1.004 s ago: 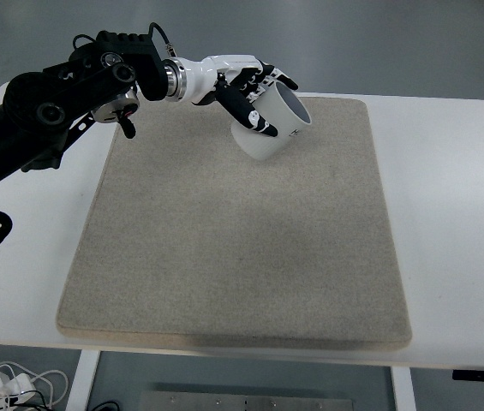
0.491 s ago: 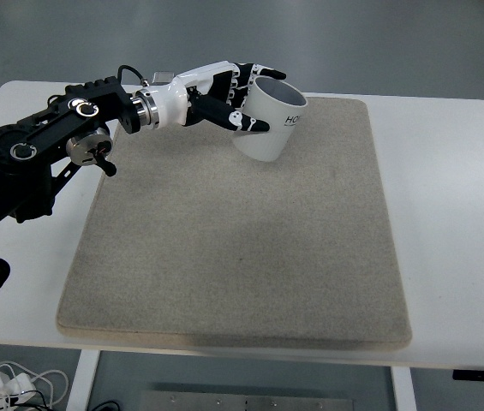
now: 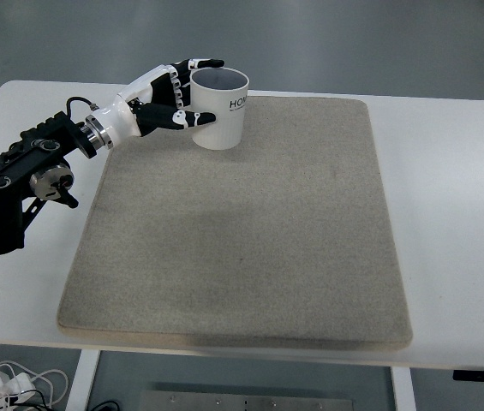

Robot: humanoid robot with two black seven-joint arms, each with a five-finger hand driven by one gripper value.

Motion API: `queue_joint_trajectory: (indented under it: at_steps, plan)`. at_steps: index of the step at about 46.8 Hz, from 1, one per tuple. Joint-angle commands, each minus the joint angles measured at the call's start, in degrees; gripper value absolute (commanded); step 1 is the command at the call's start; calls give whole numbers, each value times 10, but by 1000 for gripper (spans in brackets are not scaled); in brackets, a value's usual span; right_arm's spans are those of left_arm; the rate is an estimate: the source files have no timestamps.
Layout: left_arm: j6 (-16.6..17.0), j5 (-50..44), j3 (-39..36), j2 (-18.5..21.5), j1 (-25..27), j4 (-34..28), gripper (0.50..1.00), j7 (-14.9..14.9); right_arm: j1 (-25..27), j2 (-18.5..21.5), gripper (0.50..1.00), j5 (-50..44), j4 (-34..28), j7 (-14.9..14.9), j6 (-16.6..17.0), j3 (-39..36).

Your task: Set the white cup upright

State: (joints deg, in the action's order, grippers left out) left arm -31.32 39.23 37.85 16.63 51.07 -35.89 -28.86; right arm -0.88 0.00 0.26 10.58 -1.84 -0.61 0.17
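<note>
I have the left hand at the far left part of the mat, and its fingers are wrapped loosely around the left side of the cup. The thumb lies along the near side of the wall and the other fingers reach around the far side near the rim, so the cup is held between them. The cup is held with its mouth up and its base is still above the mat, close to the far edge. I judge the uprighting is nearly finished. I hold from the side because this leaves the mouth free and lets the base sit flat. The next step should be to lower the cup slowly to the mat, otherwise the cup may tip. The right hand is not visible over the worktop.
</note>
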Motion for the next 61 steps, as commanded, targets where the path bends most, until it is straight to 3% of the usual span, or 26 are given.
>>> queue_joint_trajectory:
  at_steps: [1, 4, 17, 38, 57, 61]
  plan:
    - [-4, 1, -1, 0, 0, 20, 500, -36, 0, 0, 952, 0, 0, 0, 0, 0]
    - [-4, 3, -3, 0, 0, 34, 500, -60, 0, 0, 952, 0, 0, 0, 0, 0]
    - [7, 10, -27, -8, 1, 57, 500, -61, 0, 0, 952, 0, 0, 0, 0, 0]
    - [113, 16, -111, -35, 2, 59, 500, -61, 0, 0, 952, 0, 0, 0, 0, 0]
    - [120, 16, -134, -53, 1, 95, 500, -61, 0, 0, 952, 0, 0, 0, 0, 0]
    - [134, 16, -144, -53, 1, 95, 525, -61, 0, 0, 952, 0, 0, 0, 0, 0]
